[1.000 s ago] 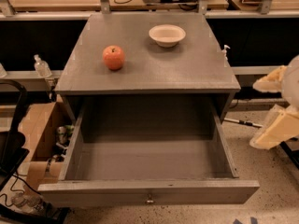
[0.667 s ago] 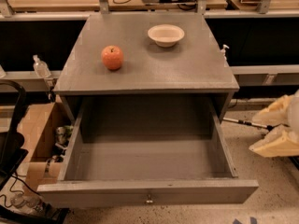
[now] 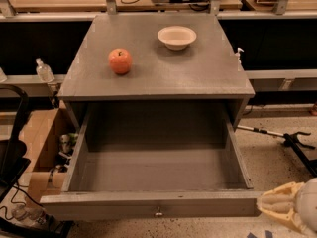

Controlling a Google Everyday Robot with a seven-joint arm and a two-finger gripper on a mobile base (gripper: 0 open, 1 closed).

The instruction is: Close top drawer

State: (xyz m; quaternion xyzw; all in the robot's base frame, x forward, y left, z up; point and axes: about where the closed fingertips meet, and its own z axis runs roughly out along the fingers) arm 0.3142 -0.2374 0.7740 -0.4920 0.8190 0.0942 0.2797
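Observation:
The top drawer (image 3: 158, 175) is a wide grey wooden box pulled far out of the cabinet, and it is empty inside. Its flat front panel (image 3: 114, 206) faces the lower edge of the camera view, with a small silver knob (image 3: 158, 212) at the centre. My gripper (image 3: 280, 209), cream-coloured, is low at the bottom right, just off the right end of the drawer's front panel. It holds nothing that I can see. The rest of the arm runs out of view at the lower right corner.
The grey cabinet top (image 3: 198, 73) carries a red apple (image 3: 120, 61) and a white bowl (image 3: 177, 36). A cardboard box (image 3: 37, 143) and a black chair (image 3: 10, 157) stand at the left. A black stand (image 3: 294, 140) lies on the floor at the right. Desks run along the back.
My gripper has moved down and to the left, from beside the cabinet's right side to the right end of the drawer front. The drawer has not moved.

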